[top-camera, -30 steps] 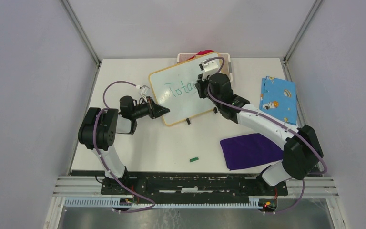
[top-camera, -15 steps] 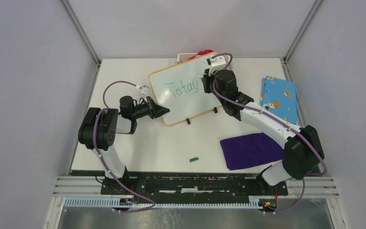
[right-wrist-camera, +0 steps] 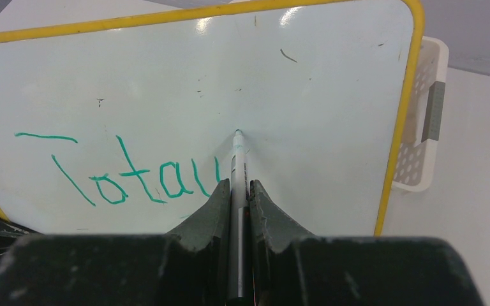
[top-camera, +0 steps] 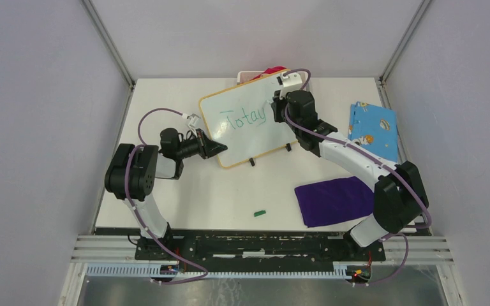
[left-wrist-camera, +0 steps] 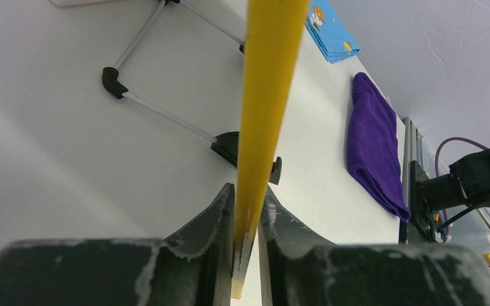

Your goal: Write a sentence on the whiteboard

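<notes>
The whiteboard (top-camera: 245,145) stands tilted at the back middle of the table, its yellow frame (left-wrist-camera: 269,95) seen edge-on in the left wrist view. My left gripper (top-camera: 220,148) (left-wrist-camera: 247,191) is shut on the board's lower left edge. Green writing, the start of the sentence (top-camera: 244,119) (right-wrist-camera: 121,178), reads "Totay". My right gripper (top-camera: 274,109) (right-wrist-camera: 238,183) is shut on a marker (right-wrist-camera: 237,167), whose tip touches the board just right of the last letter.
A white basket (top-camera: 304,80) (right-wrist-camera: 421,127) sits right behind the board. A purple cloth (top-camera: 335,201) (left-wrist-camera: 373,146) lies front right, a blue patterned cloth (top-camera: 373,131) at the right edge. A green marker cap (top-camera: 259,213) lies near the front. The board's black feet (top-camera: 252,162) rest on the table.
The right gripper slid right along the board with the marker, and a "y" now follows "Tota". In the last half second it barely shifted. The left gripper stayed put.
</notes>
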